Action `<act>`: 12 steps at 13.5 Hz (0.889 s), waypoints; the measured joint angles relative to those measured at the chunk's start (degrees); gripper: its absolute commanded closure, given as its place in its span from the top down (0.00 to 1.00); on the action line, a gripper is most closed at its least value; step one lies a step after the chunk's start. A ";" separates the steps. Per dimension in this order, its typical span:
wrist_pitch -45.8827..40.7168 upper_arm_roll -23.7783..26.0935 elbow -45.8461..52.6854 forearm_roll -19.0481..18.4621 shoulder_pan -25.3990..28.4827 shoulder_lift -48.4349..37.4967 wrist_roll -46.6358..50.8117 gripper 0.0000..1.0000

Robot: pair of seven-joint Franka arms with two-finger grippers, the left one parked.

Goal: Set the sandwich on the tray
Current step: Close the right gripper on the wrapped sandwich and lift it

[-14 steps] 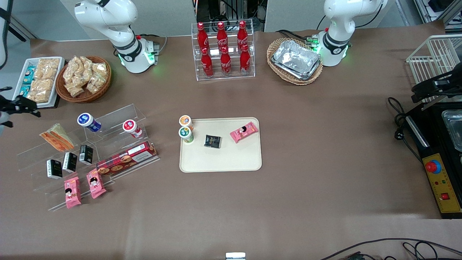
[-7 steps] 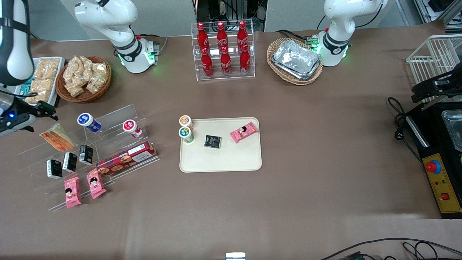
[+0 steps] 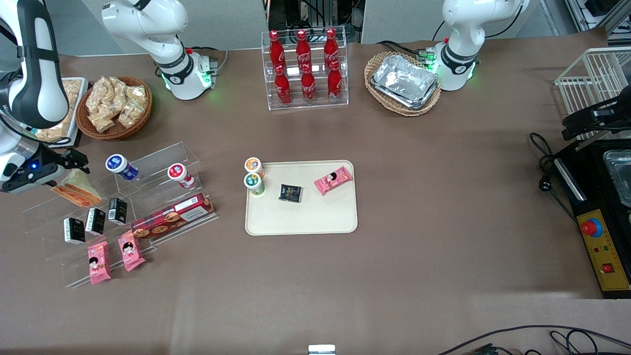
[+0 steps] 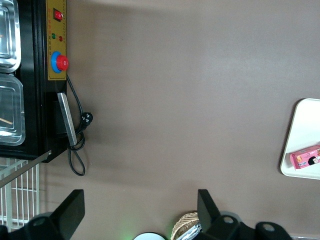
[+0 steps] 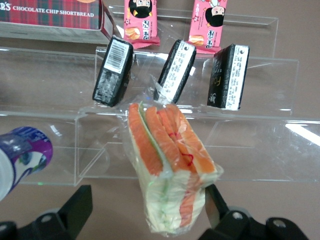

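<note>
Clear-wrapped and wedge-shaped, the sandwich (image 5: 170, 167) is lying on the top step of a see-through acrylic display stand (image 3: 157, 160) toward the working arm's end of the table, its orange-red and green filling layers showing through the film. Nothing is lifting it yet. I am hovering my gripper (image 5: 150, 212) well above the sandwich, fingers spread wide, so I am grasping nothing. From the front, my gripper (image 3: 69, 162) only appears to be at the wedge's upper edge (image 3: 79, 187).

Three small black cartons (image 5: 172, 70) are standing on the step below the sandwich, and two pink snack packets (image 3: 113, 254) are lying on the lowest step.

Well apart, near the table's middle, the cream tray (image 3: 300, 217) is waiting. It is already carrying two small cups (image 3: 254, 175), a dark packet (image 3: 290, 193) and a pink packet (image 3: 333, 180), with bare space along its nearer half.

As I judge it, the task is only beginning: the approach is under way, while closing, lifting, carrying across and setting down are all still to come.
</note>
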 measured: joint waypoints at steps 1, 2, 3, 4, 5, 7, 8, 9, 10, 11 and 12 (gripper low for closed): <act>0.64 0.01 0.00 0.05 0.02 0.38 0.00 0.82; 0.96 0.02 0.01 0.10 0.04 0.59 0.00 0.70; 1.11 0.02 0.03 0.12 0.06 0.69 0.00 0.56; 1.25 0.01 0.10 0.12 0.06 0.74 0.00 0.44; 1.32 0.01 0.18 0.12 0.06 0.74 0.00 0.26; 1.37 0.01 0.25 0.12 0.06 0.74 0.00 0.02; 1.37 0.02 0.26 0.13 0.06 0.72 0.00 0.00; 1.36 0.02 0.27 0.16 0.06 0.69 0.00 0.00; 1.29 0.01 0.30 0.21 0.06 0.60 0.00 0.00; 1.13 -0.06 0.49 0.25 0.05 0.43 0.00 0.00; 0.45 -0.35 1.38 0.25 0.03 0.19 0.00 0.00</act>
